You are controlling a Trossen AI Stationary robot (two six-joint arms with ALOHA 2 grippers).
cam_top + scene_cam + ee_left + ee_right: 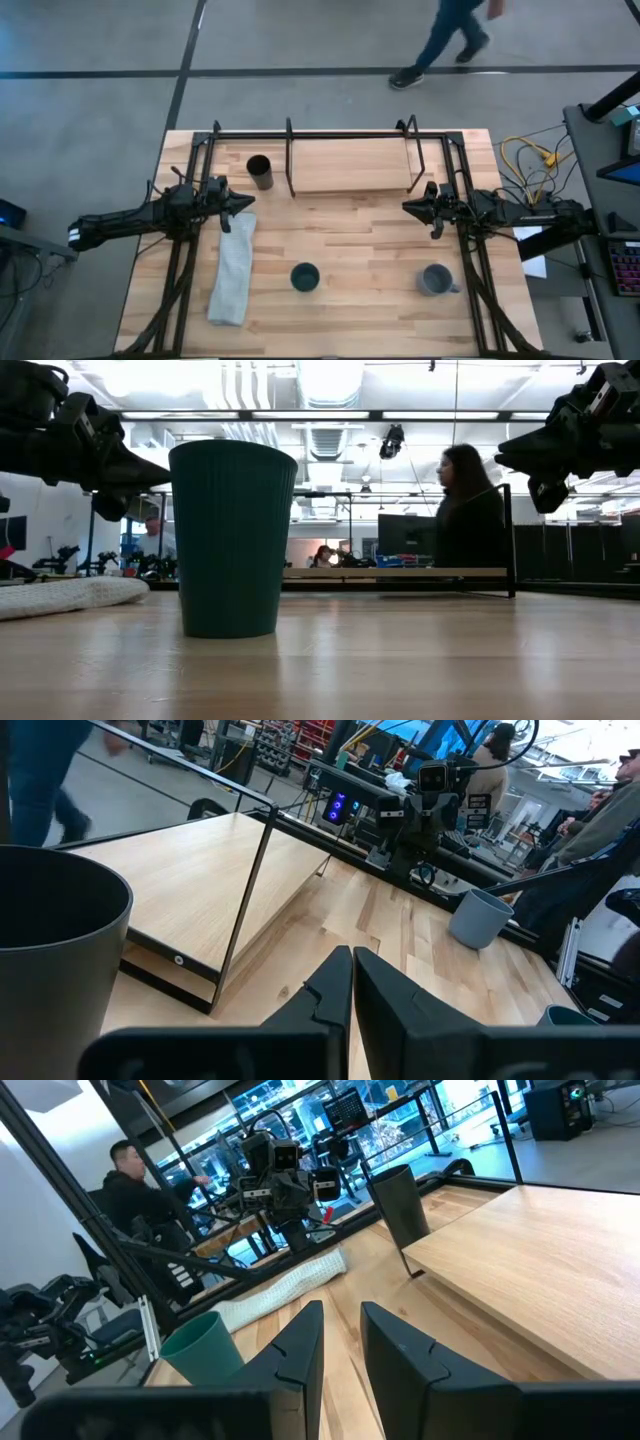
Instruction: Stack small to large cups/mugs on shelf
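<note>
The tall black tumbler (260, 172) stands upright on the table beside the shelf's left end, close to my left gripper (247, 200) (352, 958), which is shut and hovers above the table. The dark teal cup (305, 277) (232, 540) stands at the near middle. The grey-blue mug (436, 280) (478, 917) stands near right with its handle to the right. The shelf (350, 163) (540, 1260), black rods around a pale board, sits at the far middle. My right gripper (408, 207) (342, 1320) hovers by the shelf's right end, its fingers a narrow gap apart.
A pale folded towel (233, 268) (60, 595) lies on the table's left side, below my left gripper. Black table-frame rods run along the left, right and far edges. A person (440, 40) walks on the floor beyond the far edge.
</note>
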